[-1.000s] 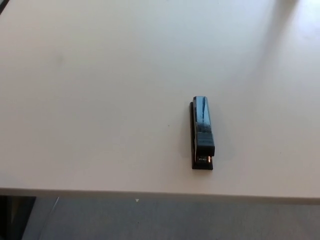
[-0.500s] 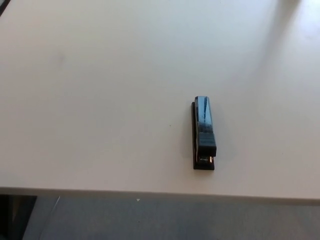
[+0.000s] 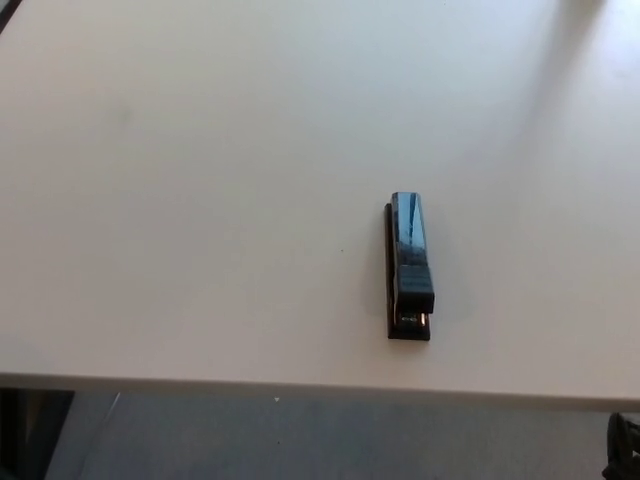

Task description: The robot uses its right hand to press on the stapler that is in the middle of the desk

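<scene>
At the bottom right corner of the head view I see a small black part of the right robot hand [image 3: 625,448], just entering the picture below the bench edge. So little of it shows that I cannot tell whether it is spread or pressed together. It is over the grey floor [image 3: 330,440], not over the bench, and it touches nothing that I can see. The left robot hand is not in view.

The stapler [image 3: 409,267] lies flat on the white bench [image 3: 200,200], right of centre and near the front edge. It is well apart from the right robot hand, up and to the left of it in the picture. Its long axis runs almost straight away from me, with only a slight tilt. The body is black with a glossy top that reflects blue light. The end nearest the bench edge shows a small metallic, orange-tinted part at the base. The upper arm sits down on the base, not raised.

The bench surface around the stapler is plain white, with a soft shadow across the upper right corner. A dark frame part [image 3: 30,430] shows below the bench edge at the lower left.
</scene>
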Tool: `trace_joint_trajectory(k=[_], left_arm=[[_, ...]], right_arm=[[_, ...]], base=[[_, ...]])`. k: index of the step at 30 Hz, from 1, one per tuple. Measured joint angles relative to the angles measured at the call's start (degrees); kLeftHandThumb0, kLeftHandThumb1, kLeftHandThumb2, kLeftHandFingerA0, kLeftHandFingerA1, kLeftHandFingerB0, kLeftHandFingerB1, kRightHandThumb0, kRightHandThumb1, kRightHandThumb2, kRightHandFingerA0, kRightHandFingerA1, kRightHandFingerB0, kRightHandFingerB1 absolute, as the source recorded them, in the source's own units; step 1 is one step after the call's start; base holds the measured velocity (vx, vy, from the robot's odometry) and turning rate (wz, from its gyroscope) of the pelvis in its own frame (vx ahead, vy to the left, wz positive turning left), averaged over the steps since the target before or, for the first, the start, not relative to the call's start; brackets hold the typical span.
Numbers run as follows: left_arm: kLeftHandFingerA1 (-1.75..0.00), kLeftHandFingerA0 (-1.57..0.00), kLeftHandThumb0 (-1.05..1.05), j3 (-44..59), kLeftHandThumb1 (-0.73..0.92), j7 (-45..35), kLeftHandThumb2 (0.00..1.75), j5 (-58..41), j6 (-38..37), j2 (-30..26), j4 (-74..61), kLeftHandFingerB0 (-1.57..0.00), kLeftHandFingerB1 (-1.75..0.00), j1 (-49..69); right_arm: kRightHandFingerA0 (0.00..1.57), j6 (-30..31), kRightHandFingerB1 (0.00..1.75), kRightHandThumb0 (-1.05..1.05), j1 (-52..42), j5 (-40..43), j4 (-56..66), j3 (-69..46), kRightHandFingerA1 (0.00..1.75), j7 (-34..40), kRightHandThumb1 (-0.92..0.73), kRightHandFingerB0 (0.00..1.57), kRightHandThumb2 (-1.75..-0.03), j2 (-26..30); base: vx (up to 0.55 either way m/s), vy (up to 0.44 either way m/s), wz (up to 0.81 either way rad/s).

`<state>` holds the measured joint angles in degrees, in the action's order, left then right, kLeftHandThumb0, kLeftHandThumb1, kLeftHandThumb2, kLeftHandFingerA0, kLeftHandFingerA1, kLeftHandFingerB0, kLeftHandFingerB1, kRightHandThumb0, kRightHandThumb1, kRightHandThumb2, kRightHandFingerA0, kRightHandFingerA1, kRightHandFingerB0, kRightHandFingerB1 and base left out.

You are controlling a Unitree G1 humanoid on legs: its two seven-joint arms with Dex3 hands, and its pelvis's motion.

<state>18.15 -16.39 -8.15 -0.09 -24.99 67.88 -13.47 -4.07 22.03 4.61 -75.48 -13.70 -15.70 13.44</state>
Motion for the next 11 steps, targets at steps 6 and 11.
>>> trace_joint_trajectory(k=[6,11], left_arm=[[-0.49,-0.07,-0.25,-0.3,0.71,0.4,1.2,0.1,0.0,0.0,0.0,-0.07,-0.48,-1.4],[-0.48,-0.07,-0.25,-1.1,0.71,0.4,1.19,0.2,0.0,0.0,0.5,-0.07,-0.48,-1.1]], right_arm=[[0.0,0.2,0.0,-1.0,0.2,-0.2,-0.3,0.0,0.05,-0.1,-0.75,0.0,-1.08,0.1],[0.0,1.9,0.11,-1.01,0.2,-1.2,-0.7,2.1,0.13,0.0,-0.78,0.02,-1.12,0.8]], base=[[0.0,0.0,0.0],[0.0,0.0,0.0]])
